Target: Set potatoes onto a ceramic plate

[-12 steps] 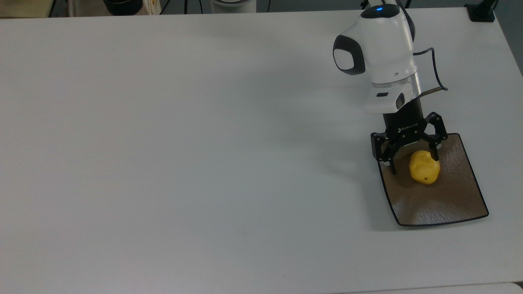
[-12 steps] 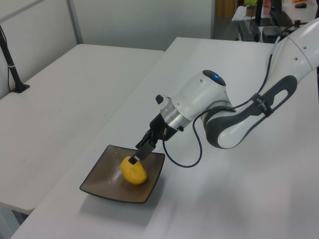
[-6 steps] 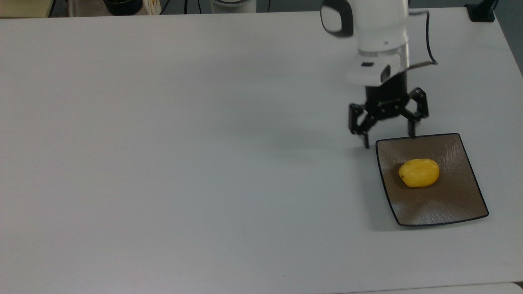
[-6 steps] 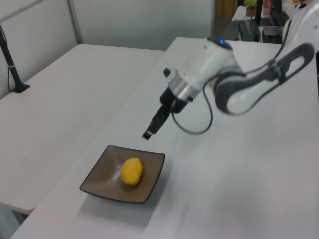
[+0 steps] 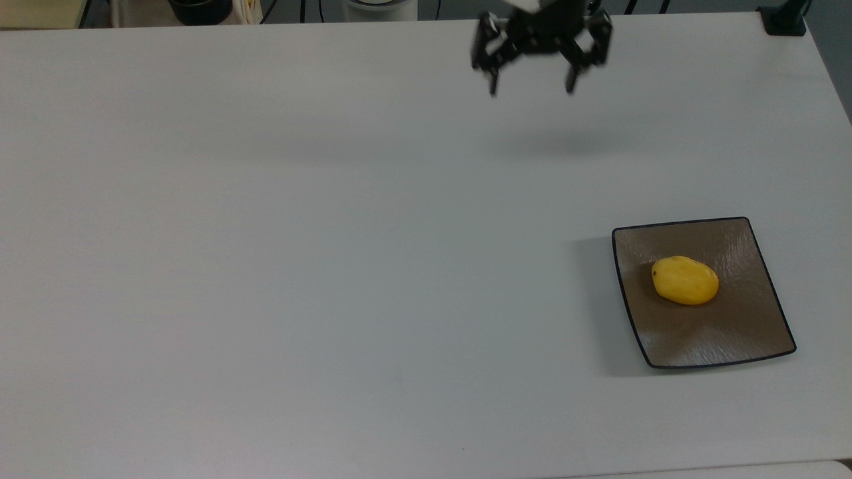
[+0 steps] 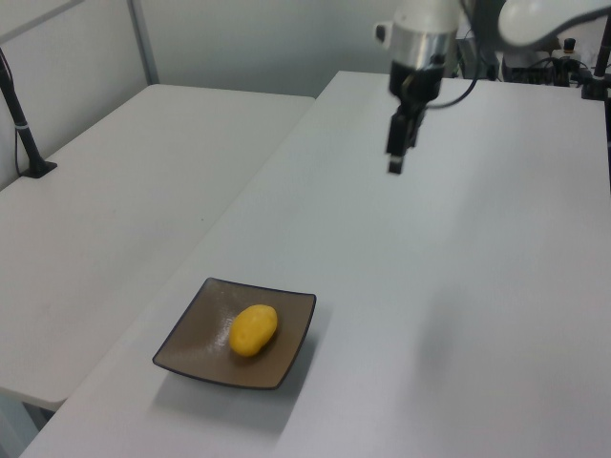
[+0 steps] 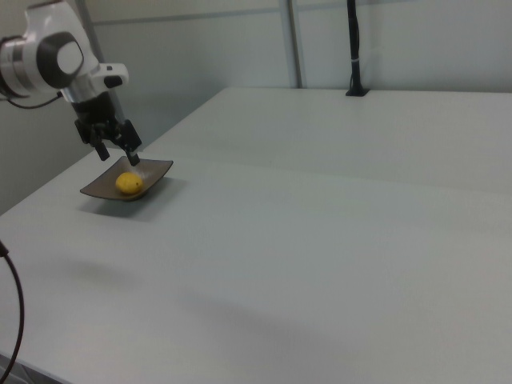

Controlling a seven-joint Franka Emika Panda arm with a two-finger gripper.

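Resting on the brown square plate [image 5: 725, 332], the yellow potato [image 5: 685, 280] lay a little toward the plate's 11 o'clock side in the top view, its small dark spot at the end facing 9 o'clock. The plate itself sat flat on the white table [image 5: 299, 233], at about 4 o'clock from the table's middle in the top view and near the table's edge in the left view. There the potato [image 6: 253, 329] lay lengthwise near the plate's [image 6: 196, 358] centre, and in the right view it showed as a small yellow lump [image 7: 128, 183] inside the dark dish [image 7: 156, 170].

The gripper [image 5: 530, 88] hung above the table near the 12 o'clock edge of the top view — well apart from the plate, roughly at 11 o'clock from it. Its jaws were spread wide, the two black fingers pointing down with nothing between them, and a soft shadow lay on the table beneath. In the left view the gripper [image 6: 394, 162] hung from the white arm [image 6: 420, 29] at 1 o'clock from the plate, clear of the table surface. In the right view the gripper [image 7: 117, 154] appeared just above the plate in the frame, under the arm's white and grey wrist — the jaws open and empty there too.

A second white table [image 6: 115, 191] stood alongside at 9 o'clock in the left view, with a black post [image 6: 24, 124] on it.
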